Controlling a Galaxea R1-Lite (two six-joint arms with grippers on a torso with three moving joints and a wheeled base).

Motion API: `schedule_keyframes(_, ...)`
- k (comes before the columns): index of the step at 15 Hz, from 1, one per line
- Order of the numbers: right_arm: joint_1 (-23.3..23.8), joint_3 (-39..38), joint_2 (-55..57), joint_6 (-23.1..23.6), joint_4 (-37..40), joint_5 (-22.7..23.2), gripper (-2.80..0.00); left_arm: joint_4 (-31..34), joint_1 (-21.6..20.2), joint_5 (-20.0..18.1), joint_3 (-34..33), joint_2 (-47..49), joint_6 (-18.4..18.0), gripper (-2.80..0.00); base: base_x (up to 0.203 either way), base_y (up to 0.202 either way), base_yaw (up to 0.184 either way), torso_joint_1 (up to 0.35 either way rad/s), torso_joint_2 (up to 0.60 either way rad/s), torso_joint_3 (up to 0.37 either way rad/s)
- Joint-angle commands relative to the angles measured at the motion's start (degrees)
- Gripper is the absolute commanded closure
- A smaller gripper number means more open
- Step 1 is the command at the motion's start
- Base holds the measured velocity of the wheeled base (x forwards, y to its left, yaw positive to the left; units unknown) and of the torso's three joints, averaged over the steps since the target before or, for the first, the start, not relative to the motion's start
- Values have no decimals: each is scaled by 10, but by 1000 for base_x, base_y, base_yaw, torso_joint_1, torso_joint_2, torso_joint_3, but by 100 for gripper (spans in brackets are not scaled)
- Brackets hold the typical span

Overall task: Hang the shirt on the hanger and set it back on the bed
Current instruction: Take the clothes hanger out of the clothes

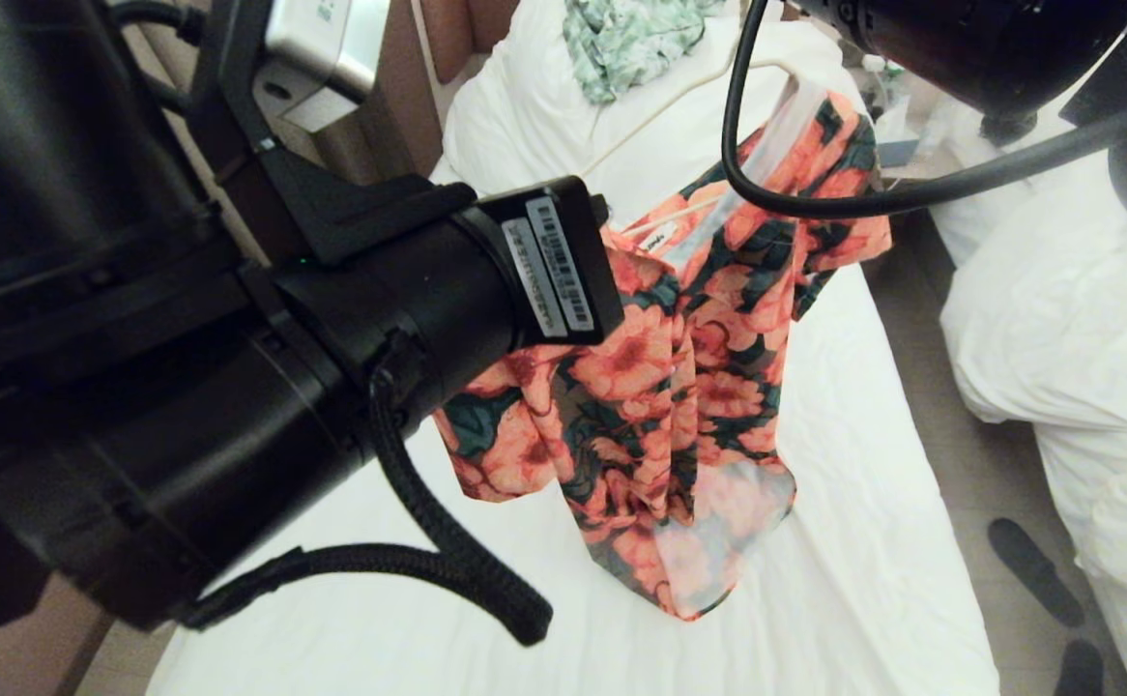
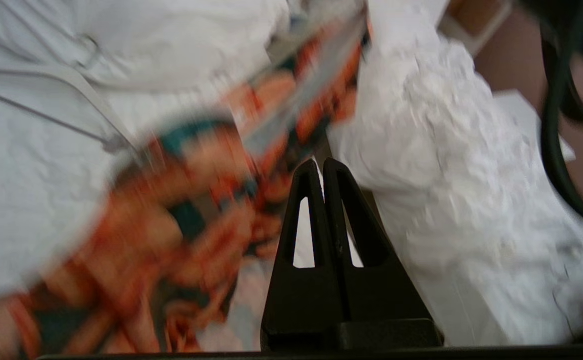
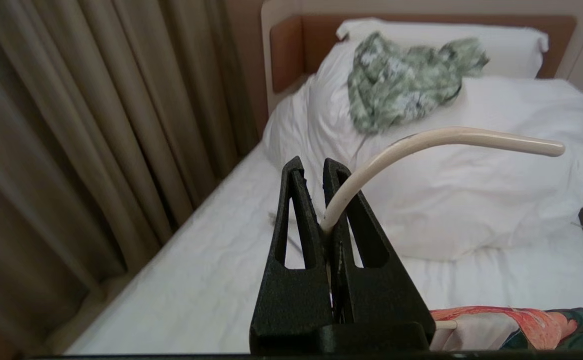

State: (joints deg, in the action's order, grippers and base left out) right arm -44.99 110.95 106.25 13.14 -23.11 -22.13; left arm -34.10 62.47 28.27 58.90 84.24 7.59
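Shirt (image 1: 660,387) hangs on hanger (image 3: 421,145) by one shoulder, above bed (image 1: 863,541). My right jaws grasp the hanger's hook; left jaws clenched, empty. Other shoulder, then lowering, remain.

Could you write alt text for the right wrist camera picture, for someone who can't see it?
The right tool, shut, grips the cream hanger by its hook above the white bed. A green leafy garment lies on the duvet beyond.

1. Head view looks steeply down the bed (image 1: 863,503), close behind both arms.
2. Left wrist view sits just beside the shirt (image 2: 181,210).
3. Right wrist view faces the bed's head; all share bed and shirt.
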Motion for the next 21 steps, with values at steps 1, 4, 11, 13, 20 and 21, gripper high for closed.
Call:
schedule_keyframes(1, 3, 0, 8, 0, -12, -2, 0, 6, 17, 1, -7, 6, 3, 0, 0, 0, 0, 0, 0, 0)
schedule_keyframes(4, -13, 1, 25, -21, -18, -12, 0, -21, 38, 1, -24, 79, 24, 0, 0, 0, 0, 0, 0, 0)
schedule_keyframes(11, -54, -1, 35, -51, -14, -32, 0, -187, 15, 11, 2, 191, -23, 0, 0, 0, 0, 0, 0, 0)
schedule_keyframes(13, -54, -1, 35, -61, -13, -32, 0, -189, -22, 10, 47, 214, -56, 0, 0, 0, 0, 0, 0, 0)
schedule_keyframes(20, -51, 0, 16, -67, -9, -29, 0, -234, -81, -1, 134, 264, -114, 0, 0, 0, 0, 0, 0, 0)
schedule_keyframes(21, -51, 1, 16, -67, -6, -28, 0, -234, -81, -7, 135, 273, -114, 0, 0, 0, 0, 0, 0, 0)
